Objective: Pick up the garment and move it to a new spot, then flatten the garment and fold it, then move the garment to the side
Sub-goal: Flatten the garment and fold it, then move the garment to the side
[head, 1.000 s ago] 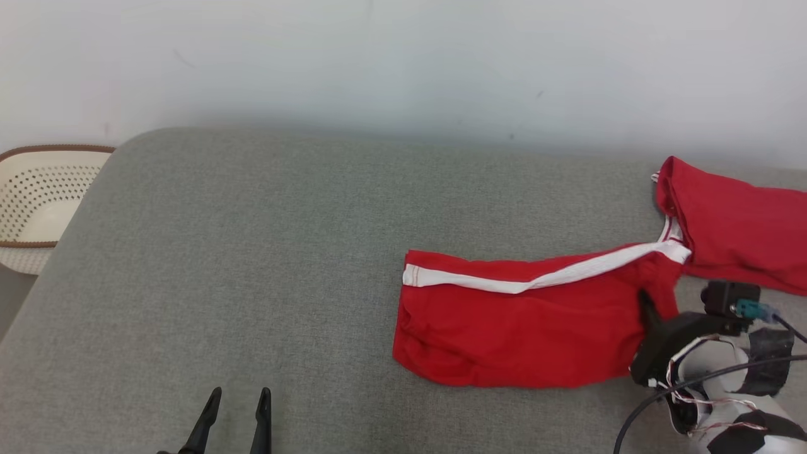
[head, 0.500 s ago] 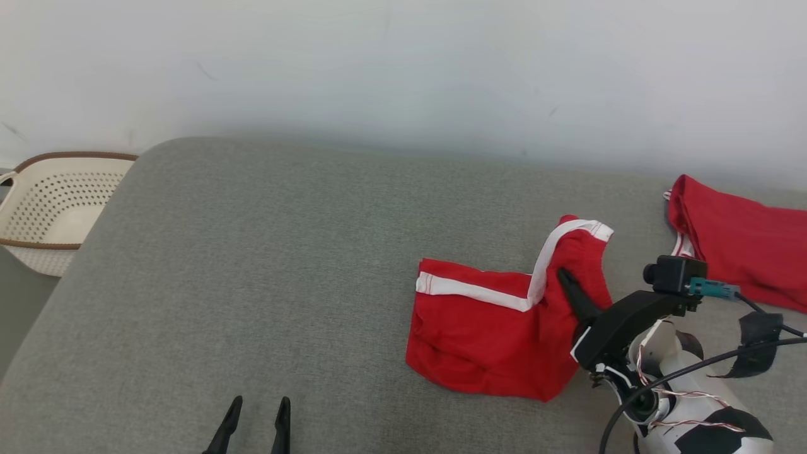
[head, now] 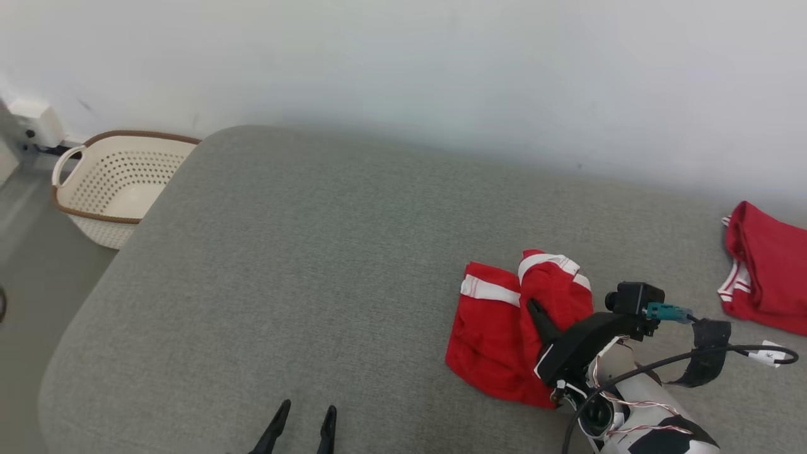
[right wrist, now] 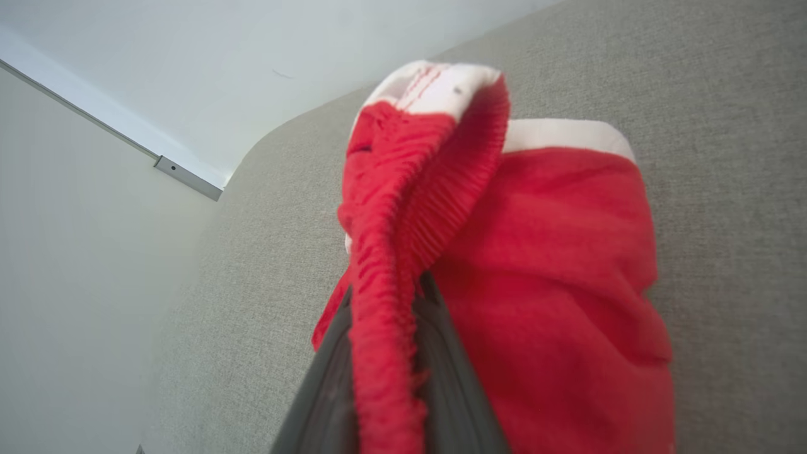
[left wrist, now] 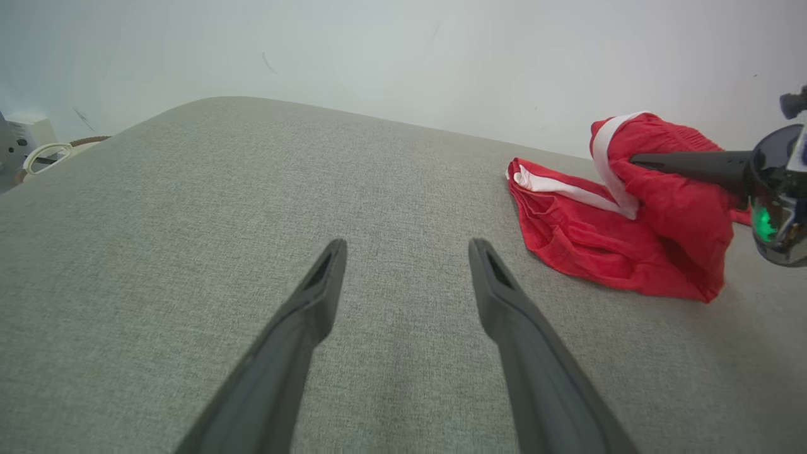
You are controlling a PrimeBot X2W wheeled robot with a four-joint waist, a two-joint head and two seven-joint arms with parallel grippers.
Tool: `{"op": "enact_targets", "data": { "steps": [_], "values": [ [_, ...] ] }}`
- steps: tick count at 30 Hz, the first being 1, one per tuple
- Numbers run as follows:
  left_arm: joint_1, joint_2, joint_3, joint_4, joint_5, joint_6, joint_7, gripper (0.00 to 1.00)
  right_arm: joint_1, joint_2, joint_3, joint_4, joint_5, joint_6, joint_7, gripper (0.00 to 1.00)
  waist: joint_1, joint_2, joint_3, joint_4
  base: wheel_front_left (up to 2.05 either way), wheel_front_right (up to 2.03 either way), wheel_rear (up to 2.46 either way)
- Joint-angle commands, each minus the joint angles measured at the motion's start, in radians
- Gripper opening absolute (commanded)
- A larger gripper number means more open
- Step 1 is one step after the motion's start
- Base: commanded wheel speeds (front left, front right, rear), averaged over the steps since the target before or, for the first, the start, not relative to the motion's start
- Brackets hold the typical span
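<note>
Kind of place: a home-like laundry corner is being suggested, though a test room dressed as one cannot be ruled out.
Main surface: a broad grey upholstered surface with rounded corners is being shown set against the wall.
Basket: a cream perforated laundry basket with a brown rim is being kept on the floor just beside the surface's far left corner.
Clothing: a red garment with white trim is being carried by the upholstery, with a second red garment well apart at the right.
Fittings: a small white box is being seen low on the plain pale wall.
Rig: a pale robot forearm with loose wires is being shown over the surface.
</note>
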Motion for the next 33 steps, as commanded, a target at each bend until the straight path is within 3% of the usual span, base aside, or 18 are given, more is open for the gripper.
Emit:
{"op": "enact_targets", "data": {
  "steps": [1, 9, 10, 11, 12, 19, 26, 33],
  "values": [
    [-0.015, 0.001, -0.004, 0.004, 0.014, -0.005, -0.002, 1.0, -0.01, 0.007, -0.005, 0.021, -0.001, 0.001, -0.012, 0.0, 0.0, 0.0, -0.001, 0.026, 0.0, 0.0, 0.0],
    [-0.018, -0.007, -0.032, 0.019, 0.011, -0.013, 0.002, 1.0, -0.054, 0.039, -0.008, 0.168, -0.003, 0.001, -0.077, 0.0, 0.0, 0.0, 0.001, 0.08, 0.0, 0.0, 0.0],
    [-0.02, -0.007, -0.033, 0.019, 0.01, -0.012, 0.002, 1.0, -0.06, 0.04, -0.004, 0.182, -0.007, 0.001, -0.081, 0.17, 0.0, 0.0, 0.003, 0.084, 0.0, 0.0, 0.0],
    [-0.021, -0.006, -0.034, 0.019, 0.009, -0.012, 0.002, 1.0, -0.066, 0.04, 0.003, 0.191, -0.014, 0.001, -0.091, 0.43, 0.0, 0.0, 0.005, 0.085, 0.0, 0.0, 0.0],
    [-0.023, -0.005, -0.033, 0.019, 0.008, -0.011, 0.002, 1.0, -0.072, 0.041, 0.007, 0.2, -0.016, 0.001, -0.099, 1.0, 0.0, 0.0, 0.007, 0.086, 0.0, 0.0, 0.0],
    [-0.009, 0.01, -0.02, 0.014, 0.0, 0.001, 0.001, 1.0, -0.059, 0.028, 0.06, 0.147, -0.004, 0.001, -0.167, 1.0, 0.0, 0.0, 0.0, 0.066, 0.0, 0.0, 0.0],
    [0.018, 0.021, -0.006, -0.001, -0.008, 0.018, -0.001, 1.0, 0.002, -0.059, 0.093, 0.015, 0.019, 0.001, -0.246, 1.0, 0.0, 0.0, -0.015, 0.026, 0.0, 0.0, 0.0],
    [0.038, 0.036, 0.012, -0.03, -0.01, 0.034, -0.003, 1.0, 0.074, -0.164, 0.047, -0.065, -0.029, 0.001, -0.283, 1.0, 0.0, 0.0, -0.017, -0.016, 0.0, 0.0, 0.0]
  ]
}}
